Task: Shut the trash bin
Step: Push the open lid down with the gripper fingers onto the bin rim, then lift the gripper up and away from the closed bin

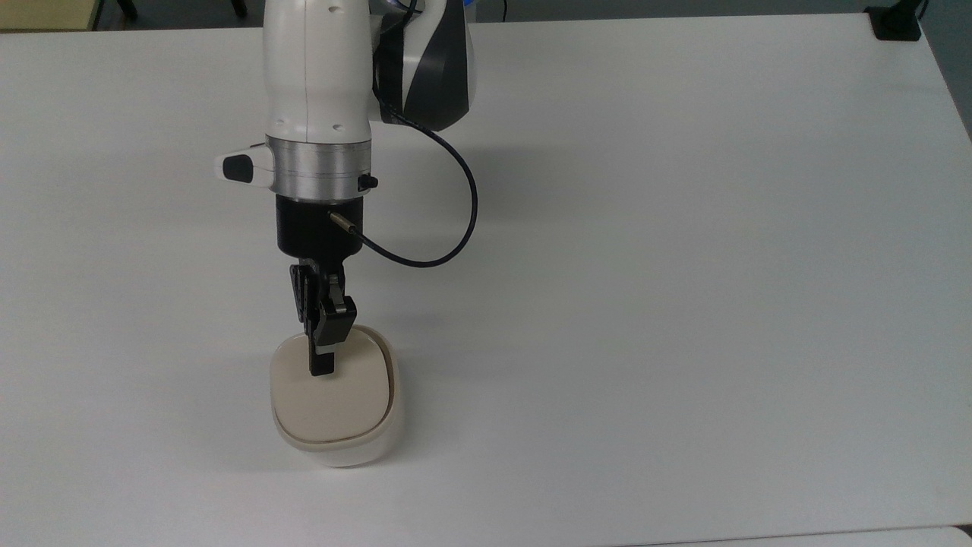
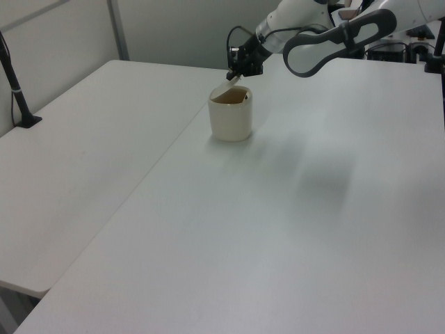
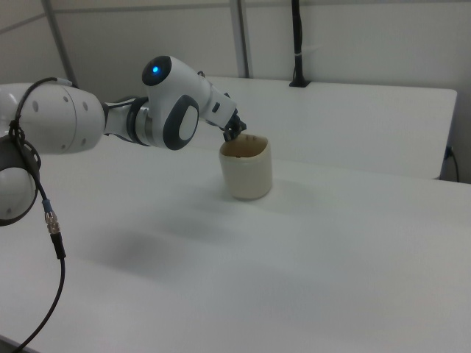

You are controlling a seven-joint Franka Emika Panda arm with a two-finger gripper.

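The trash bin [image 1: 338, 444] stands on the white worktop [image 1: 683, 304], toward the top view's lower left, well clear of every edge. Its beige lid [image 1: 332, 395] is almost down: in the top view it covers nearly the whole mouth, while the left view shows it tilted, its free edge raised above the rim.

Just behind that, the hand [image 1: 322, 363] is pinched shut at the lid's free edge, the arm reaching in from the far side of the worktop.

The main risk, as I judge it, is in the last bit of travel. If the hand presses along a straight line rather than following the hinge's arc, the light plastic bin could tip or skid (nothing braces it). Letting go early could leave the lid ajar; pulling away while clamped could lift it again. Pushing too deep might jam the fingertips against the rim.
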